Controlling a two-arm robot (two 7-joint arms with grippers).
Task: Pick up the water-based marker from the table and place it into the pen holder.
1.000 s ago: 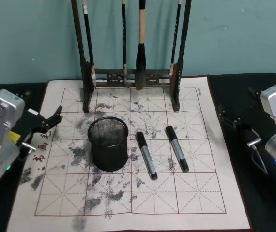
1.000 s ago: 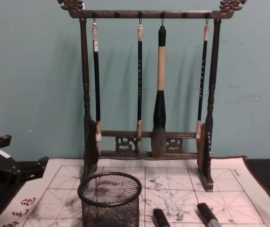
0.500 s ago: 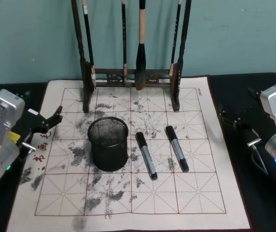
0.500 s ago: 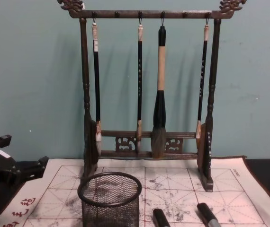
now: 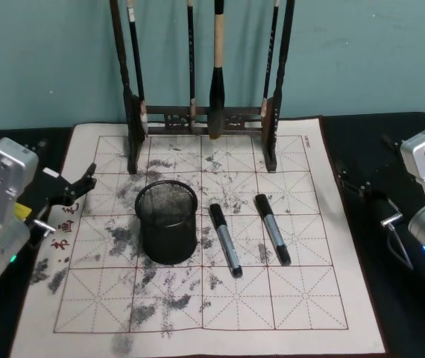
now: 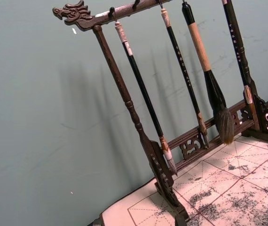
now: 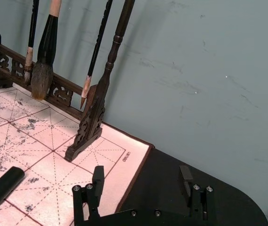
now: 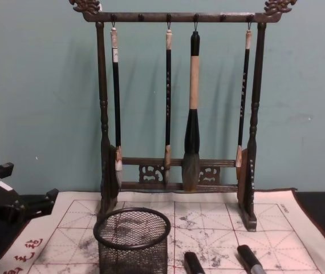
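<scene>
Setting: we look down on a cream calligraphy mat ruled in red squares and blotched with grey ink (image 5: 197, 306), spread on a black table (image 5: 391, 142) before a teal wall.
Clock face: we read it on the mat, with 12 o'clock at the wall.
Pen holder: the black wire-mesh cylindrical cup with a thick round rim (image 5: 167, 240) stands upright a little toward 9 o'clock from the mat's centre. We see nothing inside it.
Markers: two alike lie flat on the mat at 3 o'clock from the cup. We cannot tell which is the water-based one.
First black-and-grey marker (image 5: 225, 240): just beside the cup without touching it, its length running from 11 to 5 o'clock.
Second black-and-grey marker (image 5: 272, 229): near the first, farther toward 3 o'clock, roughly parallel to it. The two are apart.
Brush rack: a tall dark wooden frame with carved ends (image 8: 252, 142) stands on the mat's 12 o'clock edge, behind the cup.
Brushes: four hang from its top bar. The thickest, with a pale handle and a dark tuft (image 8: 193, 114), is third from the left.
Left gripper (image 8: 25, 182): it hovers at the mat's 9 o'clock edge, well apart from the cup, with its fingers spread and nothing between them.
Right gripper (image 7: 142, 176): it hovers over the black table past the mat's 3 o'clock edge, well apart from both markers, with its fingers spread wide and holding nothing.
</scene>
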